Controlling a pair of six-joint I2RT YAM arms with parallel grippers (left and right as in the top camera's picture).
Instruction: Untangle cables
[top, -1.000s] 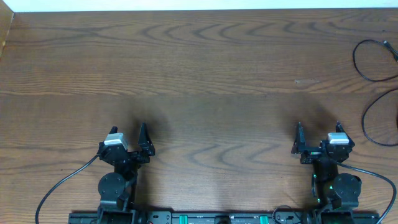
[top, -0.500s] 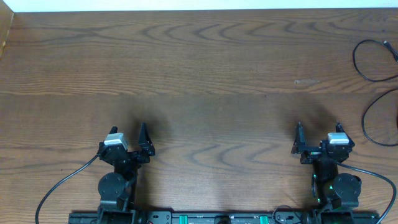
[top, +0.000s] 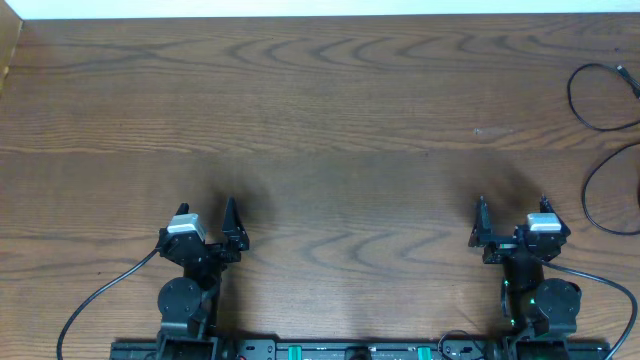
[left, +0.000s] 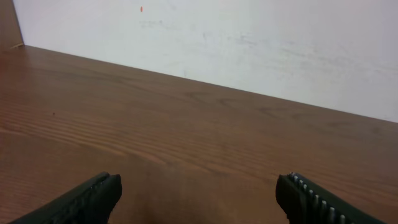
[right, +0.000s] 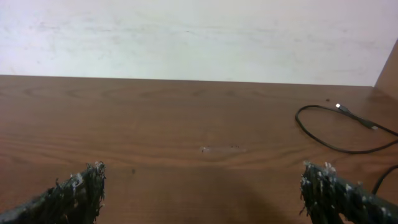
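Two thin black cables lie at the table's far right edge: one loop (top: 570, 95) at the back and a second curve (top: 584, 195) nearer the front, both running out of frame. In the right wrist view the back cable (right: 297, 117) curls ahead to the right, with a small plug end (right: 339, 107), and the other cable (right: 380, 177) shows at the right edge. My left gripper (top: 207, 212) (left: 199, 193) stands open over bare wood at the front left. My right gripper (top: 512, 210) (right: 202, 186) stands open at the front right, well short of the cables. No white cable shows.
The brown wooden table (top: 330, 120) ends at a white wall (right: 186, 37) at the back. A raised side edge (top: 10, 50) borders the far left. Thicker black arm wires (top: 95, 300) trail from both grippers at the front.
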